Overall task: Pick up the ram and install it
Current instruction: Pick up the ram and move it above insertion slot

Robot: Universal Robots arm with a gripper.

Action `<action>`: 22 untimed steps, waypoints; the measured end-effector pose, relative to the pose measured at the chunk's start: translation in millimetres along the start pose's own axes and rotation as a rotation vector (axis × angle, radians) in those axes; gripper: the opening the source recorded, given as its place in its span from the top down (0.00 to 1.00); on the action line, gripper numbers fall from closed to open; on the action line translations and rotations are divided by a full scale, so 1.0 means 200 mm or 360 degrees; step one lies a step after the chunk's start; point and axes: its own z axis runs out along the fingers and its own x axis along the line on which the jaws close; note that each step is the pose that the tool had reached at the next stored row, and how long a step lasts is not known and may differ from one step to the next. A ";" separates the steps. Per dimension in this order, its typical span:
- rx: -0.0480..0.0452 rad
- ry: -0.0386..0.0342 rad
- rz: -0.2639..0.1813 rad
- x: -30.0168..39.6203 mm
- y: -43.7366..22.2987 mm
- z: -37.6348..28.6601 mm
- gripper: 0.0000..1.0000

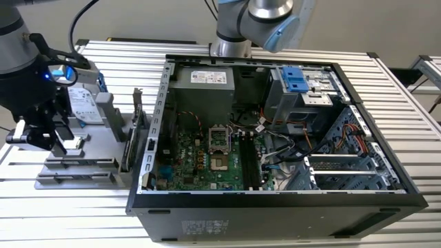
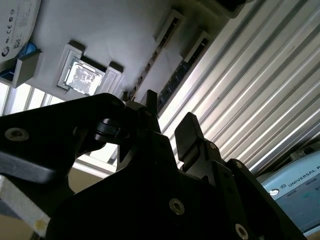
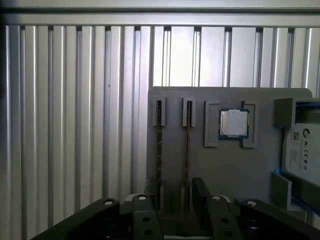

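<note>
On the slatted table (image 1: 406,72) sits an open computer case (image 1: 276,212), with a grey tray (image 3: 225,170) at the exterior view's left. Over the tray the gripper (image 3: 175,197) hangs open, holding nothing, near one end of the ram (image 3: 188,150), which stands edge-on in its slot beside another stick (image 3: 159,150).

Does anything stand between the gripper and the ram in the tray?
Nothing visible does. The open gripper hangs over the grey tray. A ram stick and a second one stand edge-on in its slots, uncovered.
</note>
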 end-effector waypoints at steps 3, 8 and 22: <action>0.0000 0.0003 0.0001 -0.004 0.000 0.010 0.00; 0.0000 0.0009 0.0002 -0.011 0.000 0.027 0.00; -0.0001 0.0023 0.0005 -0.024 -0.001 0.066 0.00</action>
